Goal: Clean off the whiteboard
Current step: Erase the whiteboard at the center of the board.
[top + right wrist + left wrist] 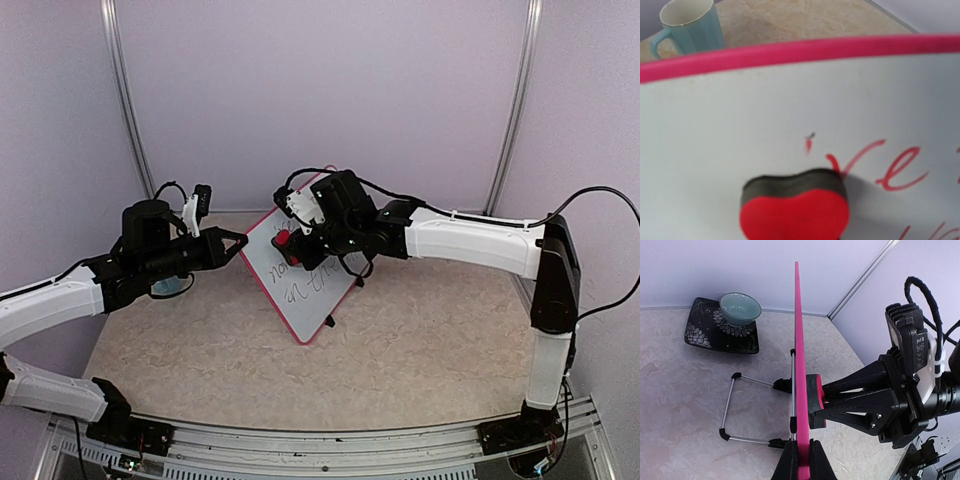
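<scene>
Whiteboard (pixel 305 300) stands toward the table (pixel 420 340) far edge, left gripper (pixel 240 243) pinching its frame, right gripper (pixel 292 248) clamping eraser (pixel 794 212) onto the writing (pixel 880 165); risk: hard wipe pressure slips that pinch and topples the board

- In the right wrist view, the white-faced, pink-framed whiteboard (pixel 740 110) is blurred. Its red handwriting (pixel 880 165) runs off the right and bottom edges and cannot be read.
- The red heart-shaped eraser block with a dark felt layer (pixel 794 210) is cut off by that view's bottom edge.
- The pale teal ceramic mug (pixel 690 25) is clipped at the top edge, and its base is hidden behind the board's frame. In the top view only a sliver of it shows behind the left arm.
- In the left wrist view the whiteboard stands edge-on, so its face is hidden. The left gripper (pixel 801 462), clamped on the frame, is cut off by the bottom edge.
- In the top view the right gripper (pixel 295 245) covers the board's upper part, and the writing below it is only partly readable.
</scene>
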Tool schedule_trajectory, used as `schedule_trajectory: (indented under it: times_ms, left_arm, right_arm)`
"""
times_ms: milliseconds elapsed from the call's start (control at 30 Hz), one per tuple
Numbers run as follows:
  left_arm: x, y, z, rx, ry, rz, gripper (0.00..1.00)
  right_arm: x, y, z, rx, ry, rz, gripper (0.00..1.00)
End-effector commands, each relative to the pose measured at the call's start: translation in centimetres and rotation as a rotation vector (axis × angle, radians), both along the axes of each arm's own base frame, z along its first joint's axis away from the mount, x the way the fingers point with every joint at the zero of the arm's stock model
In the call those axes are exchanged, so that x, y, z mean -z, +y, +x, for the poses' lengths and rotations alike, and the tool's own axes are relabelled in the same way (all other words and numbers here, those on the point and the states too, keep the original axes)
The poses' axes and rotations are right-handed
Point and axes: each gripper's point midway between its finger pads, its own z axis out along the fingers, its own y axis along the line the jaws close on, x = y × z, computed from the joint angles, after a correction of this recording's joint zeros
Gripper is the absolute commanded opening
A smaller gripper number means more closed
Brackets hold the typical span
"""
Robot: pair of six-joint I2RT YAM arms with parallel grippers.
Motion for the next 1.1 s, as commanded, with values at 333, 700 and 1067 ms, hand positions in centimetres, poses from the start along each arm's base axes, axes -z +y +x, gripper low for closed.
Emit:
schedule_trajectory:
  times_ms: [333,700,1067]
  left_arm:
    - [-3.3,-1.5,-1.6,0.091,-0.054,-0.050,0.00]
    - [-3.5,-1.8,-1.3,0.097,-0.060,-0.046,0.00]
    - [-3.5,-1.9,-1.4,0.099,-0.053,-0.048,0.00]
  right_arm:
    - [-2.8,1.5,2.7,0.016,-0.050,0.006,0.00]
    - [3.3,-2.1,0.4,0.030,0.036,-0.068,0.00]
    - [-0.8,-0.5,2.1,0.025,-0.024,-0.014,0.00]
